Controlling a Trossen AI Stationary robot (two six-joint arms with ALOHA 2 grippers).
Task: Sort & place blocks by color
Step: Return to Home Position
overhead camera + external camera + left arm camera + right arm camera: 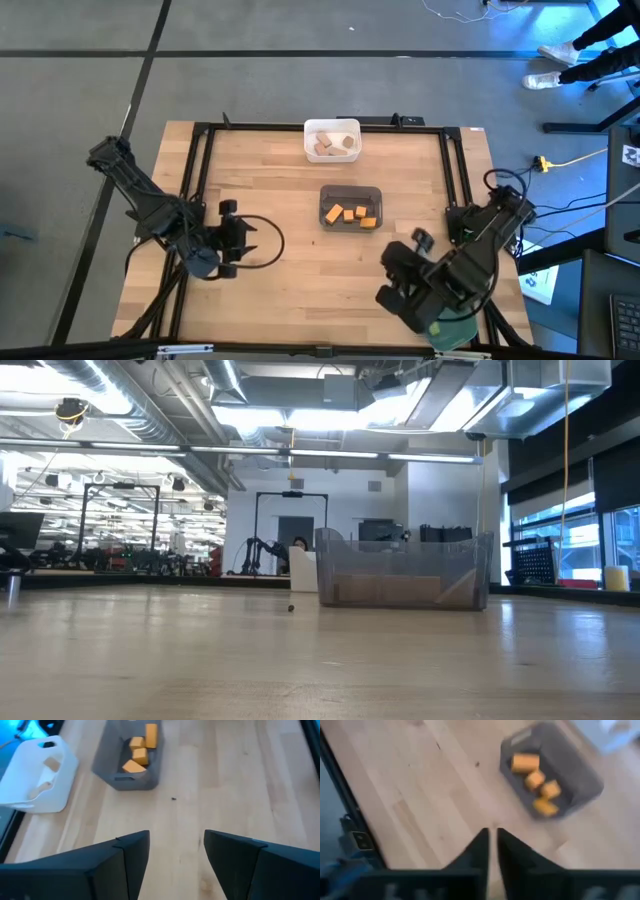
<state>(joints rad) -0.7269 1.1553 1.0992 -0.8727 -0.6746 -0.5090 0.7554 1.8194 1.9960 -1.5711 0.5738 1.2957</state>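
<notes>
Several orange blocks (351, 214) lie in the dark grey bin (350, 193) at the table's middle; they also show in the left wrist view (139, 747) and the right wrist view (536, 782). Tan wood blocks (331, 145) lie in the white bin (332, 127) near the far edge. A light green block shows in the green bin. My left gripper (243, 240) (176, 847) hovers open over bare wood, left of the grey bin. My right gripper (403, 263) (492, 842) is shut on nothing, near-right of the grey bin and pointing toward it.
A green bin (455, 335) sits at the near right corner, mostly under my right arm. In the low view the grey bin (405, 572) stands in front of the white bin (303, 572). Black frame rails (200, 150) run along the table's left, far and right sides. People's shoes (550, 68) show beyond the far right.
</notes>
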